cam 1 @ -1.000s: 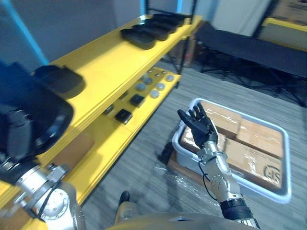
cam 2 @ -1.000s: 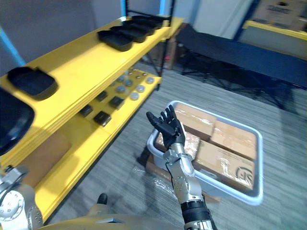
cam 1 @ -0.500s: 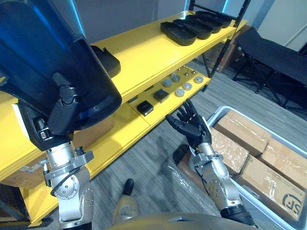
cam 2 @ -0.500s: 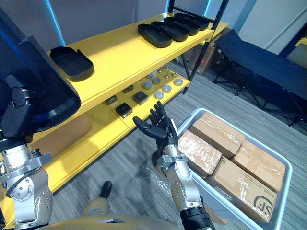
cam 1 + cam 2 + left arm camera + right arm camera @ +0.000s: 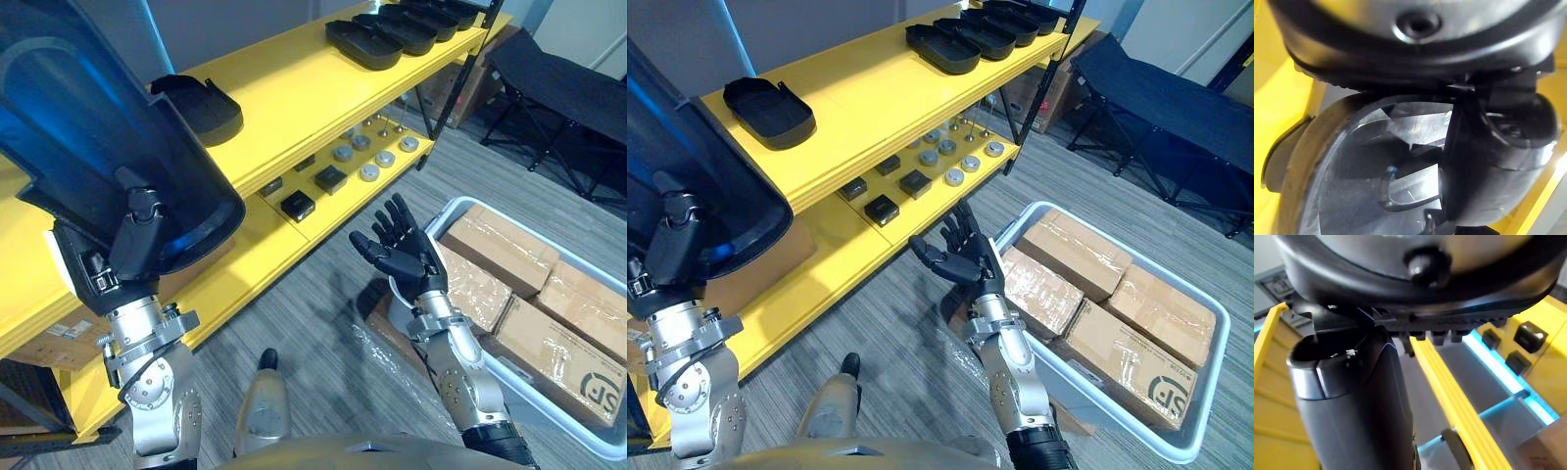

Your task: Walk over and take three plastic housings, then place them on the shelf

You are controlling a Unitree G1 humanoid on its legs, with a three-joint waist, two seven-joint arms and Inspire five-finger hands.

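Left hand (image 5: 129,245) clamped on large black plastic housing (image 5: 88,137) beside yellow shelf (image 5: 284,98); right hand (image 5: 407,257) empty, fingers spread wide, over floor near bin (image 5: 1176,450) of cardboard boxes (image 5: 1083,250).

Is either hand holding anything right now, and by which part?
The left hand grips a black plastic housing by its lower rim. The right hand is open, holding nothing.

Held housing (image 5: 88,127) cut by top-left edge; left hand (image 5: 134,233) mostly behind it; lower-shelf parts (image 5: 370,172) too small, perhaps discs.
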